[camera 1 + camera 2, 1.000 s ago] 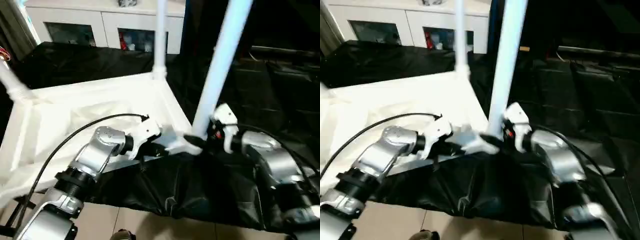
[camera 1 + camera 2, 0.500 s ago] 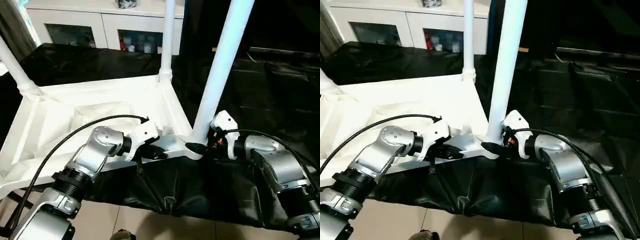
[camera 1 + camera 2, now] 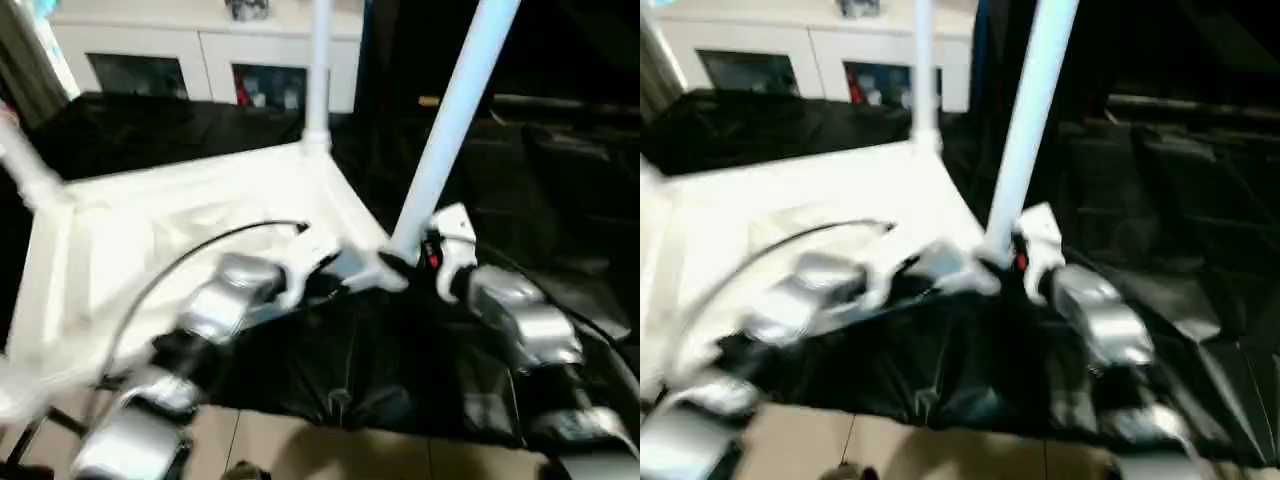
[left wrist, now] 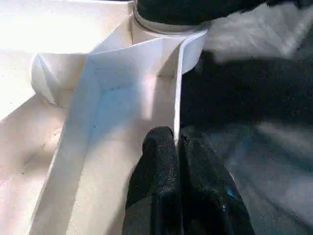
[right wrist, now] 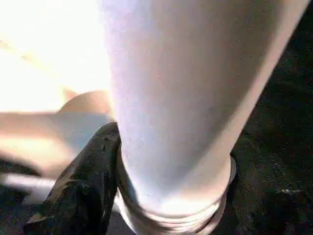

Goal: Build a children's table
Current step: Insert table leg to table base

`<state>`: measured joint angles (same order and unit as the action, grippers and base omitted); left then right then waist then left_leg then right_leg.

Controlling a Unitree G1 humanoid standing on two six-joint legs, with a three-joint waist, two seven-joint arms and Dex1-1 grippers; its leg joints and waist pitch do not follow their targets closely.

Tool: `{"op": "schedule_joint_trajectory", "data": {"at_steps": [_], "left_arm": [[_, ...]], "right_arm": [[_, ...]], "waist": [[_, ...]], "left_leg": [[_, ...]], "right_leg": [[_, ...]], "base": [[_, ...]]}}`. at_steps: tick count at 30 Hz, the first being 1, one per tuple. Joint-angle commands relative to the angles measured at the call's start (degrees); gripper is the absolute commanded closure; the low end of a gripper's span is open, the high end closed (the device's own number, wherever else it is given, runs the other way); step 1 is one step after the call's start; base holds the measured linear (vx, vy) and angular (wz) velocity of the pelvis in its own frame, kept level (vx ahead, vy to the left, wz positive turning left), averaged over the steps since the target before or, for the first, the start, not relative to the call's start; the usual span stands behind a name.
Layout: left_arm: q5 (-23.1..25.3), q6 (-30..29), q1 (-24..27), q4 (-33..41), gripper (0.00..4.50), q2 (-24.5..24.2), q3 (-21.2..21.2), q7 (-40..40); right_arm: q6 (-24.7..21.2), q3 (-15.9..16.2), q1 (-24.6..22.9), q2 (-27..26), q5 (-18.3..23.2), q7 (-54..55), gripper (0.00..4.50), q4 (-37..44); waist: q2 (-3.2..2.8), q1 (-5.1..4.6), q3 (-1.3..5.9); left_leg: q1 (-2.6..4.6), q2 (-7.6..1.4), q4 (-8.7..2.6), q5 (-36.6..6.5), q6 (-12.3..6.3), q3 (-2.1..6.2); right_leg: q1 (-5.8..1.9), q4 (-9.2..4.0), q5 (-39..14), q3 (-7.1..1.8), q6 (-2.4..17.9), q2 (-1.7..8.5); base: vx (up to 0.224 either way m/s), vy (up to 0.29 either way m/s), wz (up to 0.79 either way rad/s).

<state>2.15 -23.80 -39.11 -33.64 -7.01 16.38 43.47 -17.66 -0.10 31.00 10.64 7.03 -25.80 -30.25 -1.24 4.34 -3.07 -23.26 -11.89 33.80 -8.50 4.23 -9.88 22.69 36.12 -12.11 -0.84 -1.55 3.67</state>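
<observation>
Tabletop (image 3: pixel 180 215): upside down on worktop (image 3: pixel 350 370). Left claw (image 4: pixel 177 161) pinched shut on its near rim. Right claw (image 3: pixel 392 268) has closed in, now hugging near-corner leg (image 3: pixel 450 120) at base; seating underway, prob.

Tabletop (image 3: pixel 180 220) inverted on work table (image 3: pixel 560 200); legs (image 3: pixel 455 110) upright in corner sockets.

A black-sheeted work table (image 3: pixel 420 390) spreads under and beyond the right claw (image 3: pixel 400 268). Far beyond the left claw (image 4: pixel 177 147) stands a white glass-doored cabinet (image 3: pixel 200 60). Nearest, below both, lies pale tiled floor (image 3: pixel 330 450).
</observation>
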Motion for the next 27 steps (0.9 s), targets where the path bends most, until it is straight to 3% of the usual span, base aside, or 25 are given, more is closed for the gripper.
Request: {"op": "schedule_joint_trajectory", "data": {"at_steps": [1, 7, 8, 10, 16, 22, 27], "left_arm": [[-0.4, 2.9, -2.8, -0.9, 4.5, 3.5, -2.5, -7.9], [1.4, 4.4, -2.6, -1.6, 4.5, 4.8, -1.3, -8.2], [1.5, 4.5, -2.3, -1.3, 4.5, 4.6, -1.0, -7.8], [1.2, 4.6, -1.9, -0.9, 4.5, 4.3, -0.8, -7.4], [0.4, 6.3, 1.2, 2.6, 4.5, 1.0, 0.7, -0.2], [-0.9, 6.6, 2.7, 5.2, 4.5, -2.3, 1.4, 5.8], [-1.2, 6.7, 2.9, 5.8, 4.5, -3.2, 1.2, 6.9]], "right_arm": [[2.1, 3.5, 1.6, -6.7, 0.8, 2.5, 1.76, -3.9], [6.4, 2.8, 4.9, -10.1, -2.0, 7.4, 1.76, -9.7], [6.6, 2.3, 5.1, -10.1, -1.5, 6.7, 1.2, -10.1], [7.0, 1.4, 5.5, -10.1, -0.8, 5.5, 1.04, -11.0], [8.9, 2.3, 4.3, -5.1, -2.2, 0.1, 0.78, -9.6], [7.8, 3.7, 1.0, 0.2, -1.8, -9.1, 0.78, -4.7], [7.6, 3.8, -0.1, 2.2, -1.7, -11.8, 0.78, -3.8]], "waist": [[0.56, -0.17, 4.33], [0.26, -0.77, 4.4], [0.45, -0.76, 4.38], [0.44, -0.79, 4.32], [0.41, -1.21, 4.25], [0.45, -0.74, 4.1], [0.4, -0.83, 3.94]], "left_leg": [[1.66, 0.0, -3.39, -10.5, 1.04, -0.23], [1.58, -0.03, -3.36, -9.6, -0.47, -0.21], [1.58, -0.04, -3.36, -9.7, -0.65, -0.25], [1.63, -0.04, -3.36, -10.4, -1.25, -0.33], [1.56, -0.24, -3.48, -11.3, -1.54, -0.22], [1.71, -0.29, -3.48, -11.5, -1.99, -0.37], [1.8, -0.34, -3.72, -13.8, -0.95, -0.35]], "right_leg": [[-2.41, -4.39, -2.9, -0.31, 12.9, 2.34], [-2.45, -4.29, 0.2, -0.18, 13.2, 2.26], [-2.5, -4.32, 0.2, -0.16, 13.2, 2.25], [-2.46, -4.42, -0.2, -0.22, 13.3, 2.25], [-2.5, -4.52, -1.8, -0.15, 13.6, 2.34], [-2.43, -4.69, -2.0, -0.25, 13.7, 2.2], [-2.06, -4.95, -6.4, -0.23, 13.3, 2.27]], "base": [[0.0, 0.0, 0.0], [0.0, 0.0, 0.0], [0.0, 0.0, 0.0], [0.0, 0.0, 0.0], [0.0, 0.0, 0.0], [0.0, 0.0, 0.0], [0.0, 0.0, 0.0]]}}
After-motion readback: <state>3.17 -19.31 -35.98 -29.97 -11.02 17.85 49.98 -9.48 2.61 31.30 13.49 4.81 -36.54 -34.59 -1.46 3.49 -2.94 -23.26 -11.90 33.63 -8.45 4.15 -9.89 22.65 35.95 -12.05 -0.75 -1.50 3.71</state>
